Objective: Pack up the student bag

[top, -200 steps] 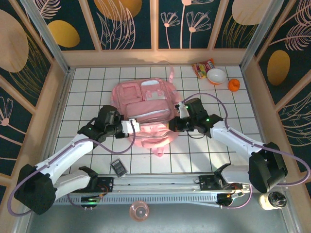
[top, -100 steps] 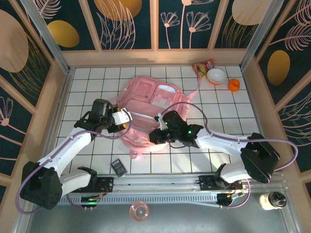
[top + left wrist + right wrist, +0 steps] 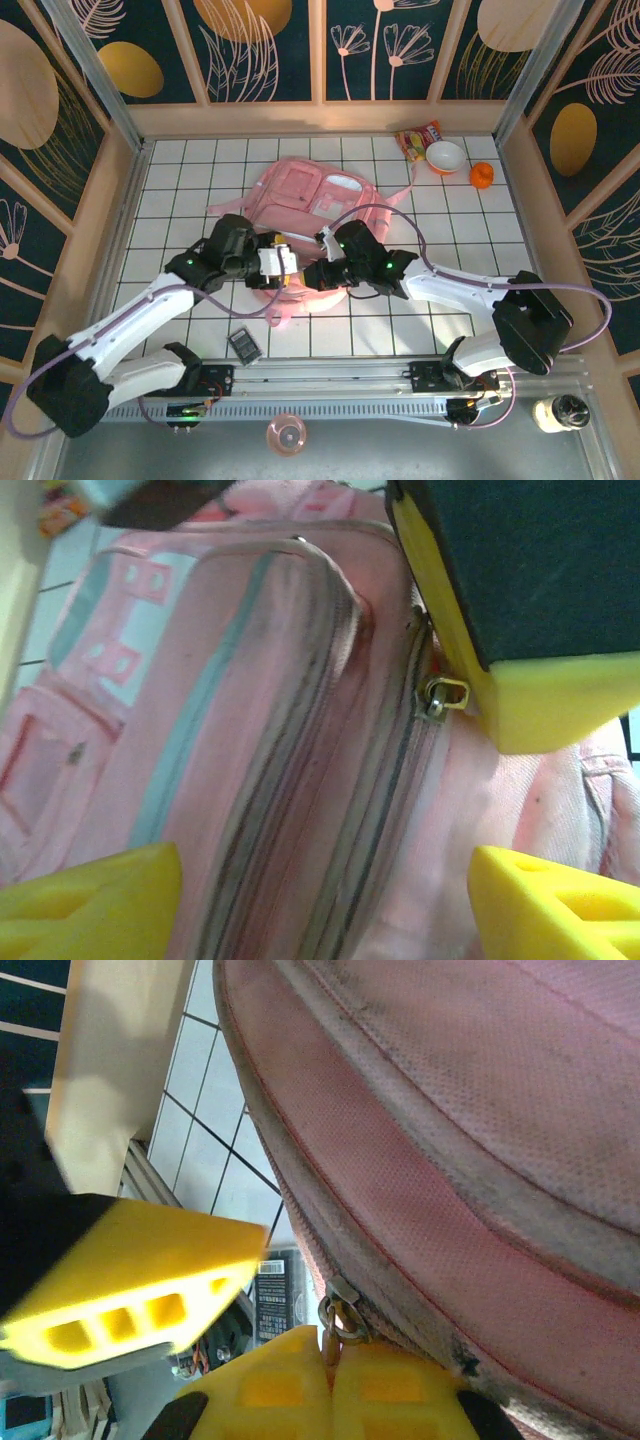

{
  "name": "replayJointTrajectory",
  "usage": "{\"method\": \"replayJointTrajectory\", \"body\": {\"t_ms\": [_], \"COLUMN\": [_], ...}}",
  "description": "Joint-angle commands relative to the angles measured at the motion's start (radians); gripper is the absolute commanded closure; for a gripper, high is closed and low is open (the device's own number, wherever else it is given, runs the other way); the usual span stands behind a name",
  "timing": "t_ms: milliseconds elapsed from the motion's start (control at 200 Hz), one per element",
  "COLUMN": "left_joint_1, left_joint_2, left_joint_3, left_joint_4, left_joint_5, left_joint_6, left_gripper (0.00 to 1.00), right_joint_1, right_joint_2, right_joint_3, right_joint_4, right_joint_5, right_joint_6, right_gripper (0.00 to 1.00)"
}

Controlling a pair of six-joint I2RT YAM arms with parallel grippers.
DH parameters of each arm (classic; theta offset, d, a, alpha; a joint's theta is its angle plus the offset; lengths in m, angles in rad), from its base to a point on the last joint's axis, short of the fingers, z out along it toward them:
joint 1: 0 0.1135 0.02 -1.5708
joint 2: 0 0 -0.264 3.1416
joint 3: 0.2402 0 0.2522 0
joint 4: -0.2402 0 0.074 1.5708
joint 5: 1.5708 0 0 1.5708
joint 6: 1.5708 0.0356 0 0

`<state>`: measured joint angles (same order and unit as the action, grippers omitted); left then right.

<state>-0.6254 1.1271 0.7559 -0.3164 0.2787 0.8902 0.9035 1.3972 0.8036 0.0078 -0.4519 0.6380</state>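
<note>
No writing can be read: the print on the red and yellow snack packet (image 3: 417,138) at the far right of the white-tiled counter (image 3: 180,170) is too small, and the pale label on the dark flat gadget (image 3: 244,345) near the arms' bases is blurred even in the right wrist view (image 3: 272,1295). The student bag (image 3: 315,210) lies in the middle of the counter with its lighter front pockets facing up, and both arms meet at its near edge. The right claw (image 3: 335,1385) has its yellow fingers pressed together on the metal zip pull (image 3: 340,1318), which hangs at the end of the bag's zip track. The left claw (image 3: 320,920) stands wide, with one yellow finger (image 3: 90,900) on each side of the zip seams and nothing between them. The right claw's finger and the zip pull (image 3: 446,695) sit just beyond it. Half a second ago the left claw (image 3: 278,265) was at the bag's left side. It has since swung in just beside the right claw (image 3: 314,273), which has barely moved. A second ago the bag lay square to the arms, and it now lies turned
</note>
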Motion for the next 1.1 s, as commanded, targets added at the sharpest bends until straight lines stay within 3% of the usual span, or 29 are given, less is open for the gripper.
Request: {"method": "replayJointTrajectory", "body": {"t_ms": [0, 45, 130, 200, 410, 636, 816, 986, 1036, 1096], "left_joint_1": [-0.010, -0.011, -0.010, -0.009, 0.012, 0.013, 0.014, 0.014, 0.015, 0.014], "left_joint_2": [0.088, 0.113, 0.121, 0.098, 0.033, -0.015, -0.036, -0.058, -0.080, -0.117], "left_joint_3": [0.027, 0.032, 0.027, 0.005, -0.023, -0.019, 0.002, -0.018, -0.021, -0.018], "left_joint_4": [0.058, 0.053, 0.054, 0.067, 0.042, 0.008, -0.028, -0.015, 0.010, 0.052], "left_joint_5": [-0.022, -0.034, -0.045, -0.061, -0.048, 0.038, 0.160, 0.122, 0.121, 0.135], "left_joint_6": [0.022, 0.035, 0.045, 0.057, 0.057, 0.047, 0.050, 0.022, -0.017, -0.081], "left_gripper": [0.36, 0.47, 0.81, 1.00, 1.00, 1.00, 1.00, 1.00, 0.93, 0.76], "right_joint_1": [-0.009, -0.012, -0.042, -0.101, -0.366, -0.612, -0.647, -0.653, -0.647, -0.643], "right_joint_2": [-0.038, -0.050, -0.076, -0.096, -0.129, -0.066, 0.064, 0.070, 0.025, -0.041], "right_joint_3": [0.048, 0.045, 0.032, 0.015, -0.011, -0.001, 0.064, 0.082, 0.067, 0.037], "right_joint_4": [0.033, 0.026, -0.013, -0.079, -0.301, -0.282, -0.147, -0.079, -0.081, -0.093], "right_joint_5": [-0.024, -0.024, -0.013, -0.010, 0.002, -0.010, 0.022, 0.022, 0.027, 0.024], "right_joint_6": [-0.036, -0.040, -0.049, -0.079, -0.268, -0.376, -0.374, -0.384, -0.409, -0.456], "right_gripper": [1.00, 1.00, 1.00, 1.00, 1.00, 1.00, 1.00, 1.00, 0.95, 0.81]}}
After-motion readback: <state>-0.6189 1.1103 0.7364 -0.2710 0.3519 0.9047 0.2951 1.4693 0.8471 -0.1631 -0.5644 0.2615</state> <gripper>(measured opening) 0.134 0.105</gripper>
